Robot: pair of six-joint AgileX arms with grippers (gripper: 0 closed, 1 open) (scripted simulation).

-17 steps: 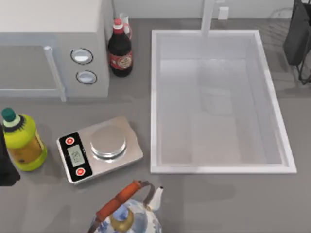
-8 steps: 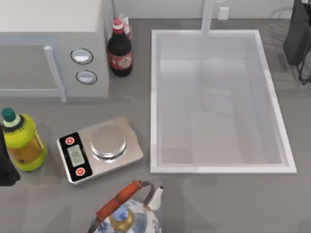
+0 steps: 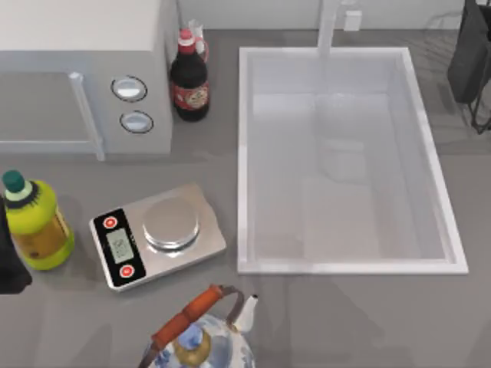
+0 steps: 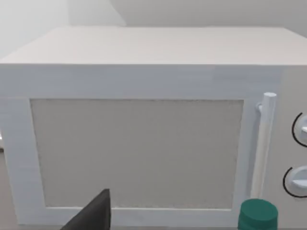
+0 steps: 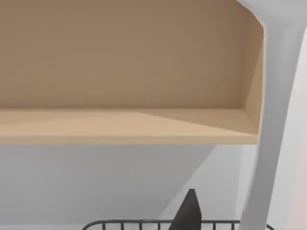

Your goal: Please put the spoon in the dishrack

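The spoon is out of view. Thin dark wires of the dishrack show at the table's far right back corner, and its top rail shows in the right wrist view. My right arm hangs over the rack there, and one dark fingertip rises just above the rail. My left arm is parked at the table's left edge beside the yellow bottle. One of its dark fingertips points toward the microwave door.
A white sink basin with a faucet fills the middle right. A microwave, a dark soda bottle, a yellow bottle with a green cap, a kitchen scale and a kettle stand to its left.
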